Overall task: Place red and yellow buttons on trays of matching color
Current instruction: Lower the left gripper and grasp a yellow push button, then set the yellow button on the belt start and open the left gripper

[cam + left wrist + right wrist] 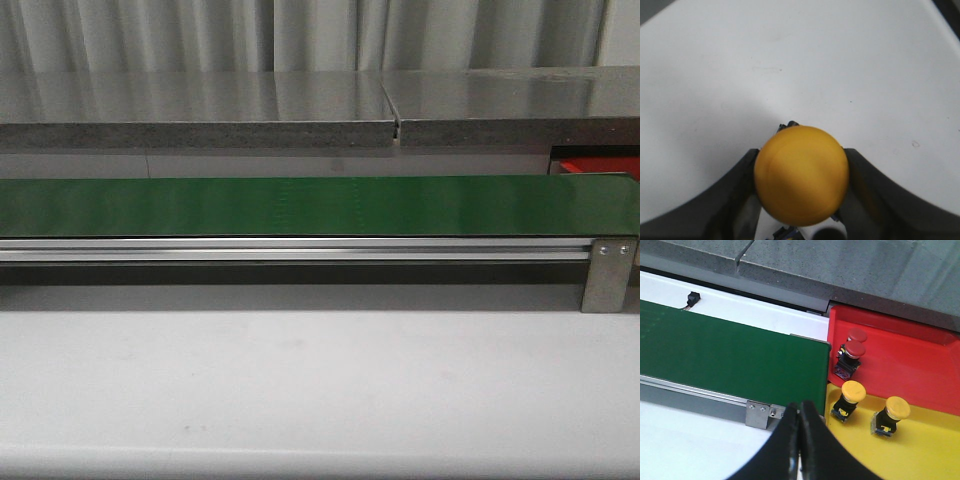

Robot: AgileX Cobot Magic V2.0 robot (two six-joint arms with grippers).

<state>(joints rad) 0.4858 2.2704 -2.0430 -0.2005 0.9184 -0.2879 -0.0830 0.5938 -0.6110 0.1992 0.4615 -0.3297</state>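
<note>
Between the two dark fingers of the left gripper [801, 200] a yellow button [801, 174] is clamped, its domed cap facing the wrist camera and filling the space between the jaws. Beyond it only the bare white table [805, 65] is seen, so the button is judged to be carried above the surface; no tray appears in that view.

The right gripper [800, 440] is seen with its jaws pressed together and nothing between them. Just past its fingertips lies the yellow tray [920, 450], where two yellow buttons [852, 392] [896, 409] are already resting, set slightly to one side of the jaw line. Farther on, the red tray [920, 360] is found, touching the yellow one along its edge and holding two red buttons [855, 351]. Beside both trays the end of the green conveyor belt [730, 360] is seen, bare of buttons.

Both trays sit at the belt's right end, so the right arm is nearer, while the held button is with the left; a long carry towards that end is judged to be required.
</note>
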